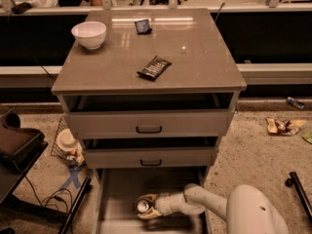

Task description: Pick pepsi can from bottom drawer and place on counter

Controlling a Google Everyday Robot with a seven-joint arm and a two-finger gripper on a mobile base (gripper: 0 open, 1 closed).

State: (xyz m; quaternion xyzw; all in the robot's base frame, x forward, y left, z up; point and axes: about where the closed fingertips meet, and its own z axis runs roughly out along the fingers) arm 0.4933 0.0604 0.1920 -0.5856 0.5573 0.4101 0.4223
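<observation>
The gripper (146, 206) sits low in the bottom drawer (119, 191), near the front edge of the view and a little left of centre. Its jaws are closed around the pepsi can (142, 206), one on the far side of the can and one on the near side, both touching it. The can lies between them inside the drawer with its silver top facing the camera. Whether the can rests on the drawer floor or is lifted clear of it cannot be told.

The pale arm (195, 204) runs right from the gripper to the white robot body (258, 213) at the near right corner.

The bottom drawer is pulled out towards the camera. Above it, the middle drawer (148, 157) and the top drawer (148, 124) both stand slightly open, each with a dark handle.

The counter (204, 57) forms the cabinet's top surface. It carries a white bowl (89, 34) at the far left, a small dark blue packet (143, 26) at the far centre, and a flat dark snack wrapper (154, 67) near the middle. All three are well apart from each other.

On the floor, a wire basket (67, 147) sits just left of the cabinet, and scattered wrappers (282, 126) lie to its right.
</observation>
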